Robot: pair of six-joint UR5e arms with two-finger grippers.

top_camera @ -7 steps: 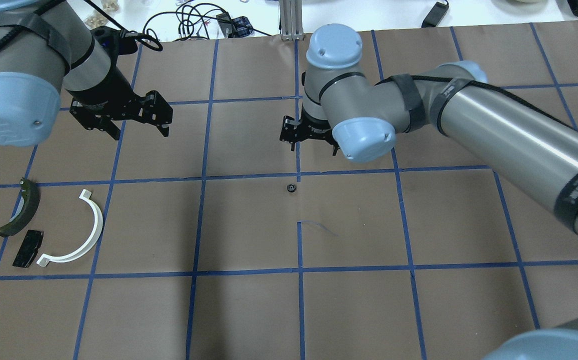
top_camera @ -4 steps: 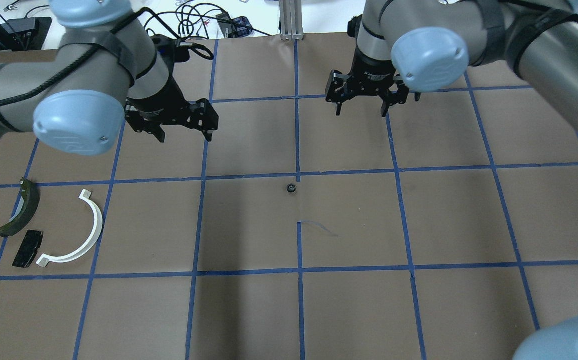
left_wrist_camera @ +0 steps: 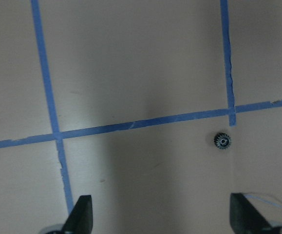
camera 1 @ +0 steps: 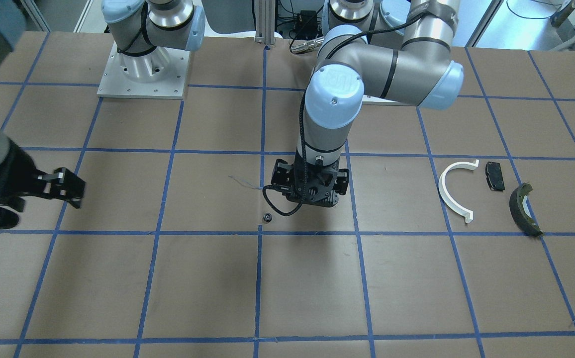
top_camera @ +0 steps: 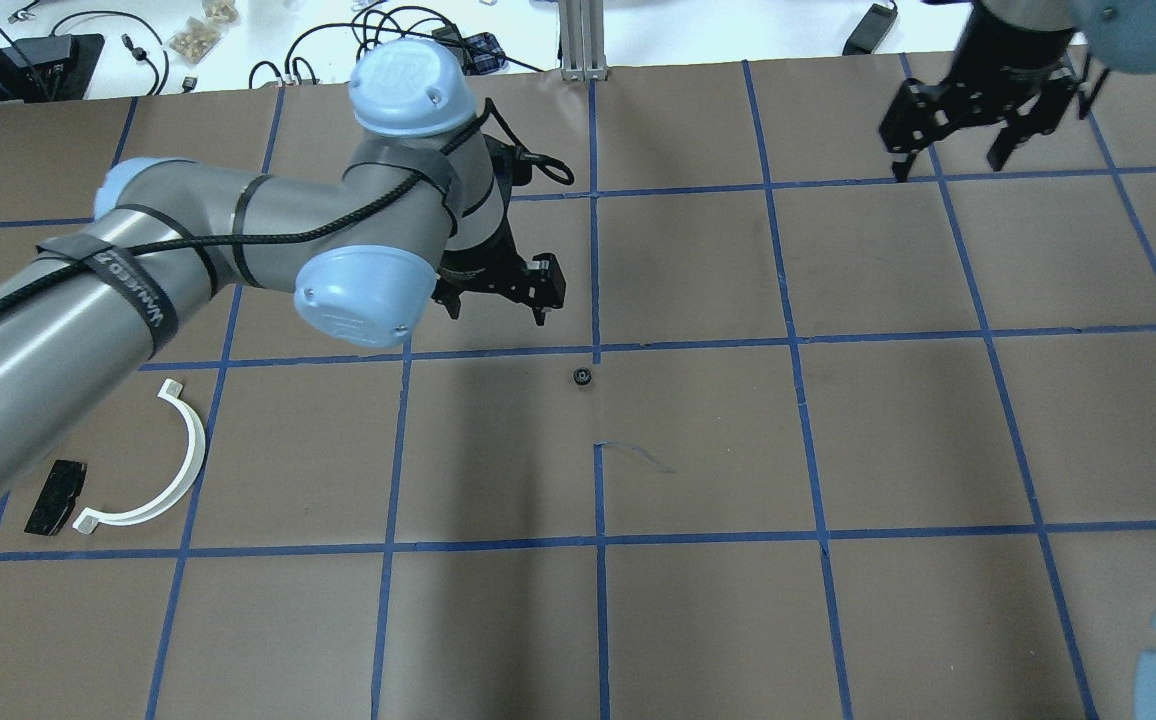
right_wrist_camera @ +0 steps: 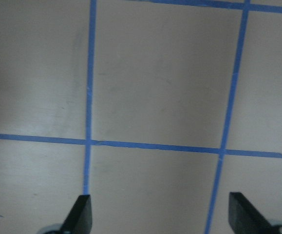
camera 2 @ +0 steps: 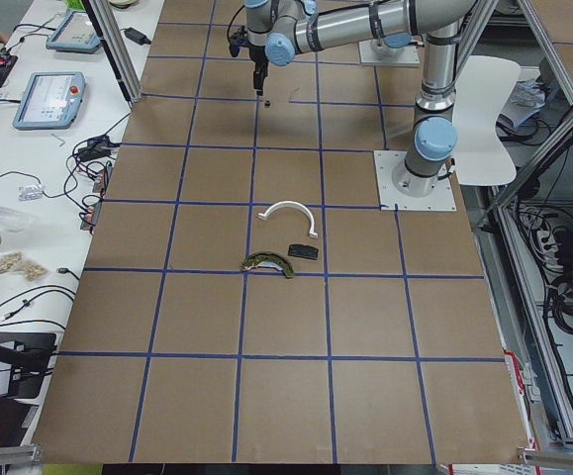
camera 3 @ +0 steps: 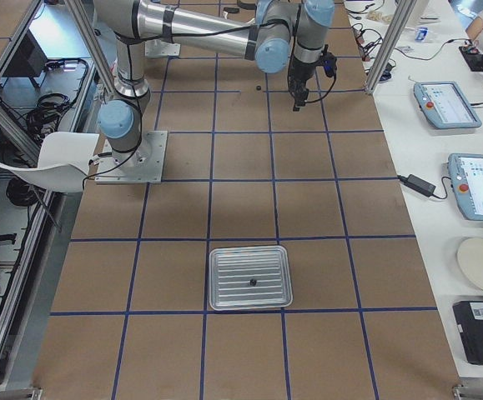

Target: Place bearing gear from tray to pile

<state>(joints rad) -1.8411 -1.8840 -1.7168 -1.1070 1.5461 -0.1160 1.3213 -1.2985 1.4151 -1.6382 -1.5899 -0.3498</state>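
The left gripper (top_camera: 498,312) hovers over the brown paper table (top_camera: 698,600) with its jaws spread wide, holding nothing. The small black toothed bearing gear (top_camera: 583,377) lies on the paper just beyond one fingertip (left_wrist_camera: 245,219) (outside the jaws, untouched). The pile (camera 1: 494,175), made up of a white plastic half-ring (top_camera: 200,445), a flat black pad (top_camera: 56,496) and a dark olive curved shoe (camera 1: 515,209), lies well apart from this gripper. The right gripper (top_camera: 948,165), farther off, is likewise wide and empty.

**Left arm** (top_camera: 38,330): we note silver-grey tubes, pale-blue joint caps (top_camera: 363,300) bearing small screws, and black straps (top_camera: 128,285) with white lettering, apparently illegible. A black cable (top_camera: 543,160) loops at the wrist's one o'clock. The left gripper (top_camera: 498,310) is black.
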